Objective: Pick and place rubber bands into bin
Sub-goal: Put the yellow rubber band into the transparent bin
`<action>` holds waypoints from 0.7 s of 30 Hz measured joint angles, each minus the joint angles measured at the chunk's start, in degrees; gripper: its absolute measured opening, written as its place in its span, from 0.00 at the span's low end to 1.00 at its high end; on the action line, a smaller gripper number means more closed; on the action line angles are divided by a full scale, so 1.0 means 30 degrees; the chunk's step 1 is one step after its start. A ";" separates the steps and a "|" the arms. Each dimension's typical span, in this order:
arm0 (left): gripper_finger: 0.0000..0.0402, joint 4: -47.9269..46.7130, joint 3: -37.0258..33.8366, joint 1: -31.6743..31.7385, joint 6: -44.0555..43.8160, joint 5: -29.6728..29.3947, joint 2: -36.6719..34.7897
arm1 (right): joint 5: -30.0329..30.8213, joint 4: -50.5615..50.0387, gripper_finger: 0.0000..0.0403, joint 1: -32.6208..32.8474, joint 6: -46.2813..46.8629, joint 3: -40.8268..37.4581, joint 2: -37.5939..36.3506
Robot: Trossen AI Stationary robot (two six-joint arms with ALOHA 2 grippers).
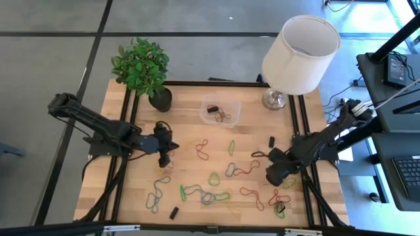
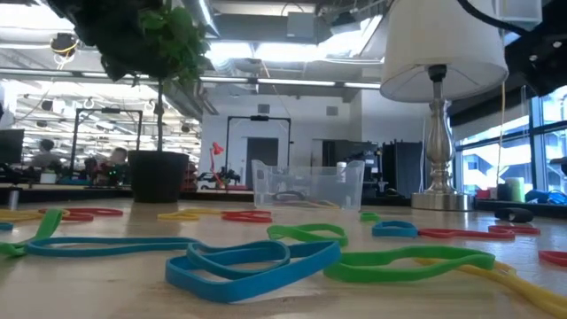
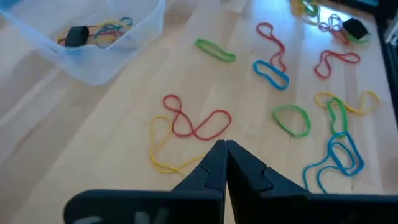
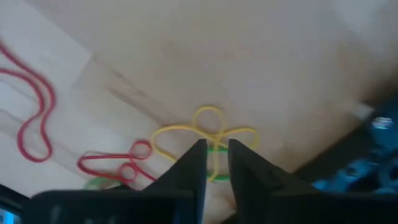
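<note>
1. The bin (image 1: 220,111) stands on the wooden counter (image 1: 131,190) between the plant pot (image 1: 161,99) and the lamp (image 1: 298,56). It holds a few rubber bands and a small black block (image 3: 77,35).
2. Most of the rubber bands (image 1: 207,195) lie loose on the counter on the side of the bin away from the plant and lamp, in red, green, blue and yellow loops, some overlapping.
3. The left hand (image 1: 164,157) hangs over the counter, to the plant-pot side of the bin and well apart from it. In the left wrist view its fingers (image 3: 211,171) are pressed together with nothing between them, just short of a red band (image 3: 196,121) tangled with a yellow one.
4. The right hand (image 1: 272,178) is low over the counter, on the lamp side of the bin and farther from it. Its fingers (image 4: 189,165) stand slightly parted over a yellow band (image 4: 205,134) that crosses a green one; they do not grip it.
</note>
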 joint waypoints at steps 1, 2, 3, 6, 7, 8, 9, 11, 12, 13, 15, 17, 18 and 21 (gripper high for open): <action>0.00 -0.0186 -0.0220 0.0000 0.0284 0.0021 -0.0373 | -0.0052 0.0377 0.21 0.0167 0.0066 0.0000 0.0360; 0.00 -0.0177 -0.0371 0.0000 0.0570 0.0027 -0.0638 | -0.0128 0.0669 0.24 0.0329 0.0203 0.0000 0.0724; 0.00 -0.0034 -0.0490 0.0000 0.0833 0.0085 -0.0842 | -0.0162 0.0793 0.26 0.0487 0.0396 0.0000 0.1063; 0.00 -0.0011 -0.0926 0.0000 0.1374 0.0418 -0.1386 | -0.0284 0.0880 0.31 0.0951 0.0925 -0.0006 0.2004; 0.00 0.0038 -0.1044 0.0000 0.1464 0.0535 -0.1489 | -0.0289 0.0983 0.32 0.1112 0.0987 -0.0007 0.2282; 0.00 0.0029 -0.1114 0.0000 0.1481 0.0618 -0.1562 | -0.0310 0.1106 0.33 0.1269 0.1003 -0.0007 0.2521; 0.00 0.0024 -0.1120 0.0000 0.1481 0.0665 -0.1585 | -0.0312 0.1210 0.34 0.1464 0.1003 -0.0007 0.2755; 0.00 0.0087 -0.1120 0.0000 0.1520 0.0917 -0.1615 | -0.0314 0.1285 0.34 0.1761 0.0996 -0.0007 0.3146; 0.00 0.0139 -0.1120 0.0000 0.1532 0.1039 -0.1615 | -0.0314 0.1288 0.34 0.1895 0.1003 -0.0007 0.3335; 0.00 0.0152 -0.1120 0.0000 0.1532 0.1059 -0.1615 | -0.0314 0.1317 0.34 0.2009 0.1003 -0.0035 0.3513; 0.00 0.0210 -0.1120 0.0000 0.1539 0.1074 -0.1615 | -0.0413 0.1816 0.33 0.2186 0.1003 -0.0307 0.3788; 0.00 0.0217 -0.1120 0.0000 0.1539 0.1089 -0.1615 | -0.0777 0.2755 0.32 0.2299 0.1138 -0.0895 0.4005; 0.00 0.0273 -0.1120 0.0000 0.1539 0.1086 -0.1615 | -0.0817 0.3324 0.30 0.2354 0.1406 -0.1284 0.4057; 0.00 0.0512 -0.1120 0.0000 0.1524 0.1082 -0.1615 | -0.0917 0.4675 0.26 0.2406 0.2501 -0.2268 0.4014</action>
